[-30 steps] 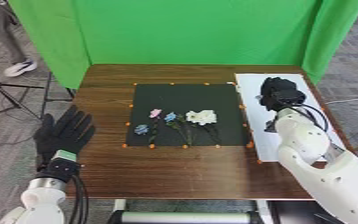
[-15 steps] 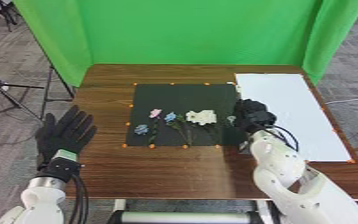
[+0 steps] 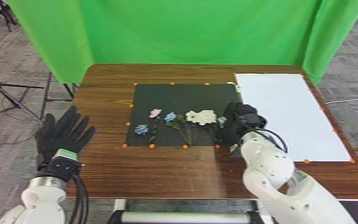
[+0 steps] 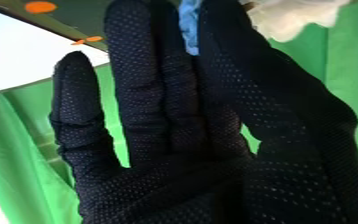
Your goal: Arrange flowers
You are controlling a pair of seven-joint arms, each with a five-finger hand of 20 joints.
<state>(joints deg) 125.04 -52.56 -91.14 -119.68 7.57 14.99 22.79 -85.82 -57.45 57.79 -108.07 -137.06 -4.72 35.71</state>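
Note:
Near the right edge of the dark mat [image 3: 180, 91], my right hand [image 3: 244, 119] pinches a pale blue flower [image 3: 221, 120] just right of the white flower [image 3: 201, 117]. A pink flower [image 3: 155, 113] and two blue ones [image 3: 170, 116], [image 3: 141, 129] lie farther left on the mat. In the right wrist view, the blue petals [image 4: 190, 25] sit between the thumb and fingers of my right hand [image 4: 184, 185], with the white flower [image 4: 293, 17] beyond. At the table's left edge, my left hand [image 3: 63, 134] is open with straight fingers.
A white sheet [image 3: 291, 115] covers the right part of the brown table [image 3: 158, 172]. Orange dots line the mat and sheet. A green cloth [image 3: 193, 32] hangs behind the table.
From the white sheet, my right hand has moved left to the mat's right side. The pale blue flower has shifted left with it, closer to the white one. My left hand has stayed still.

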